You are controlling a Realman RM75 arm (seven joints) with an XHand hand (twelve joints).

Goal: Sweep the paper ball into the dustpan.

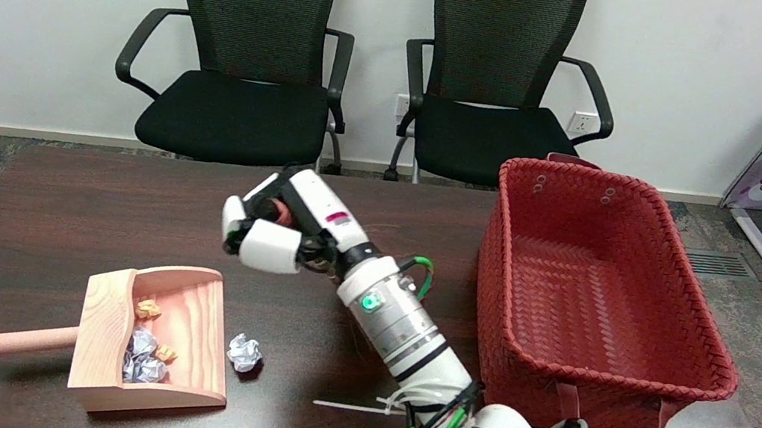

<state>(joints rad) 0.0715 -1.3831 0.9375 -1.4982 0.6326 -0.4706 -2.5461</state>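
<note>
Flagging miss risk: ball sits at dustpan lip, hand high

Nearest: wooden dustpan (pixel 108 324), mouth facing right, already holds crumpled paper. Paper ball (pixel 244 353) lies on the table (pixel 49 210) just beside the mouth, apparently not touching. Right hand (pixel 273 228) hovers behind, fingers curled in; can't tell if they hold anything. Coarse swipe could flick the ball aside or shove the pan. No broom visible. Red basket (pixel 629 372) stands right.

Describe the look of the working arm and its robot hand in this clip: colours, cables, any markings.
The right arm is a white tube with black bands at its joints and a silver metal wrist section carrying a small green light. Green and black cables loop beside the wrist and bunch near the elbow, where white cable ties stick out. The robot hand has white shells over black parts, with a small reddish label on its back.
</note>
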